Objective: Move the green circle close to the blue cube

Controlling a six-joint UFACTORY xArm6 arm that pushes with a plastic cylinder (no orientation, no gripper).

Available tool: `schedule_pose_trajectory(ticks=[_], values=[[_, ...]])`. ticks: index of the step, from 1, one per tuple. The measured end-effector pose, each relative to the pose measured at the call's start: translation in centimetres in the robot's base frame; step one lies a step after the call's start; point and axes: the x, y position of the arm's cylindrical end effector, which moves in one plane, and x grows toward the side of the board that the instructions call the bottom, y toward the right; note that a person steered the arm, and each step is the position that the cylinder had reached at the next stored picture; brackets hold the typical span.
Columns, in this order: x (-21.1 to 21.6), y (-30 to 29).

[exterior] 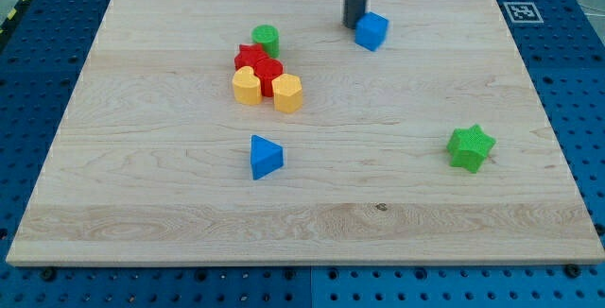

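- The arm ends in a dark rod with no claw, so there is nothing to spread, press together or pinch; it holds nothing.
- The rod's tip (pixel 355 26) sits near the board's top edge, just beside the blue cube (pixel 371 31), at about the cube's 9 o'clock; whether they touch cannot be told.
- The green circle (pixel 266 39) lies well apart from the cube, toward its 9 o'clock, and clear of the tip.
- Right at the circle's 6 o'clock sits a tight cluster: a red block (pixel 251 59), a second red block (pixel 269 72), a yellow block (pixel 247 87) and another yellow block (pixel 287 93).
- A blue triangular block (pixel 265 157) lies at the cluster's 6 o'clock, well apart.
- A green star (pixel 471 147) sits at the cube's 4 o'clock, far off.
- All rest on the wooden board (pixel 397 204).
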Motion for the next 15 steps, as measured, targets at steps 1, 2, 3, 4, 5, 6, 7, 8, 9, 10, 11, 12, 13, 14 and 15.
schedule_pose_trajectory(ticks=[1, 2, 3, 4, 5, 6, 7, 8, 9, 10, 11, 12, 13, 14, 15], values=[[2.3, 3.4], [3.5, 5.2], [4.0, 5.8], [1.2, 1.8], [-1.4, -4.1], [-2.0, -11.6], [-2.5, -18.3], [-0.8, -20.5], [1.4, -17.4], [1.1, -14.2], [1.8, -13.1], [-0.2, -15.6], [-0.2, -18.0], [4.0, -17.7], [5.6, -13.5]])
